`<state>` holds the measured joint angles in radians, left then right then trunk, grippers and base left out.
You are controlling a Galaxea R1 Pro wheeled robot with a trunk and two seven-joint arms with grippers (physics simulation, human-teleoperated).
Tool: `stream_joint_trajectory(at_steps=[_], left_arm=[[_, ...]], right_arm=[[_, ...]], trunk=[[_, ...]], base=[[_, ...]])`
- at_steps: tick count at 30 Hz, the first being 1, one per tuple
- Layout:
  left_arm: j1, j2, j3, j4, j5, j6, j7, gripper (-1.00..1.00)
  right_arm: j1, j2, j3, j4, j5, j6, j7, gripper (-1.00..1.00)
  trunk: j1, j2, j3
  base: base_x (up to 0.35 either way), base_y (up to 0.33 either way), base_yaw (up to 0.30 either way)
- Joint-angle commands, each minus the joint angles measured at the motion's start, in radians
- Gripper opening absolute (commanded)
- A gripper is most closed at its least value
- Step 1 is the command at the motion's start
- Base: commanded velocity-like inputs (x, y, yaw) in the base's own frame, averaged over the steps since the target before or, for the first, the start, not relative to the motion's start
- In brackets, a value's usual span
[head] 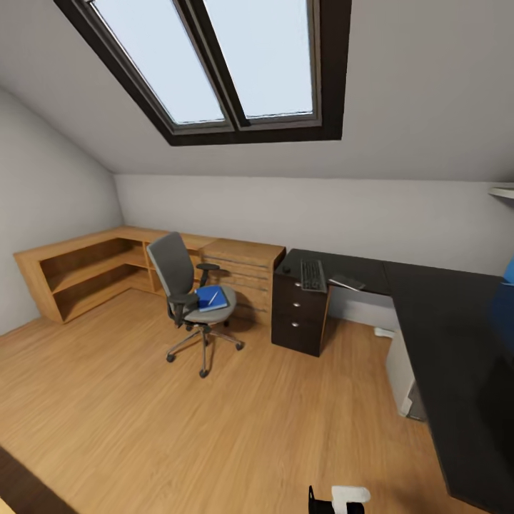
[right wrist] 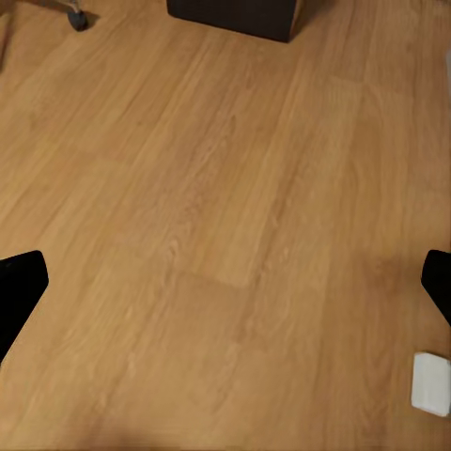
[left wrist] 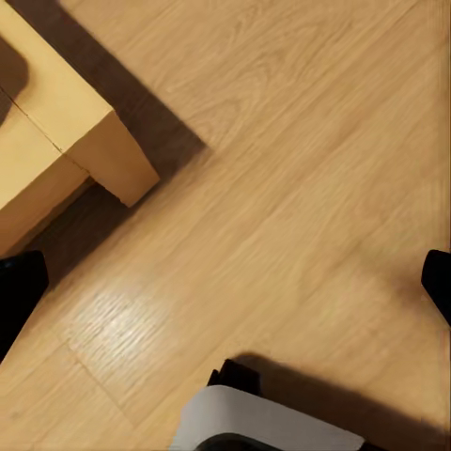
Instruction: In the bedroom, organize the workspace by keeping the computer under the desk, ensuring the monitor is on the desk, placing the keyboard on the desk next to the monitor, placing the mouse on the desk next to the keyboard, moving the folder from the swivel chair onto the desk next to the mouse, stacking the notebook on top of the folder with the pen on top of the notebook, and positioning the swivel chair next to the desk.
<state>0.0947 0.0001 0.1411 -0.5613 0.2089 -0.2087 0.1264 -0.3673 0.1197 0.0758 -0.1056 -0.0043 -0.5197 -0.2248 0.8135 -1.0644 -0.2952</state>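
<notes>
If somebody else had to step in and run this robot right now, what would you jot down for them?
Left end effector: open, empty, above wood floor.
Right end effector: open, empty, above floor.
Swivel chair stands away from the dark desk, with the blue folder on its seat and something thin on top.
Keyboard already lies on the desk, a flat grey item beside it.
Monitor, mouse, computer: cannot tell from here.
Left: drive over, move the folder to the desk, stack, bring the chair in.

Attic bedroom: skylight (head: pixel 221 61) set in sloped ceiling above low corner shelving (head: pixel 86 271); pale walls; wood-plank floor (head: pixel 214 428) beneath the shelving.
</notes>
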Motion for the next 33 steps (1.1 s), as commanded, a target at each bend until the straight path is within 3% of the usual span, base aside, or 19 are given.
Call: stream_joint_trajectory(at_steps=[1,8,33], left_arm=[[0.0,-0.001,-0.001,-0.001,0.009,-0.002,0.001,1.0],[0.0,-0.002,-0.003,0.0,0.009,-0.002,0.001,1.0],[0.0,-0.002,-0.001,0.0,0.009,-0.003,0.001,1.0]], right_arm=[[-0.001,0.001,0.008,0.001,0.0,-0.001,-0.008,1.0],[-0.001,0.0,0.006,0.001,-0.002,-0.026,-0.009,1.0],[-0.001,0.001,0.004,0.001,-0.007,-0.04,-0.01,1.0]], trunk=[[0.001,-0.001,-0.001],[0.001,-0.001,-0.001],[0.001,-0.001,-0.007]], base=[[0.327,0.0,0.0],[0.327,0.0,-0.058],[0.327,0.083,-0.258]])
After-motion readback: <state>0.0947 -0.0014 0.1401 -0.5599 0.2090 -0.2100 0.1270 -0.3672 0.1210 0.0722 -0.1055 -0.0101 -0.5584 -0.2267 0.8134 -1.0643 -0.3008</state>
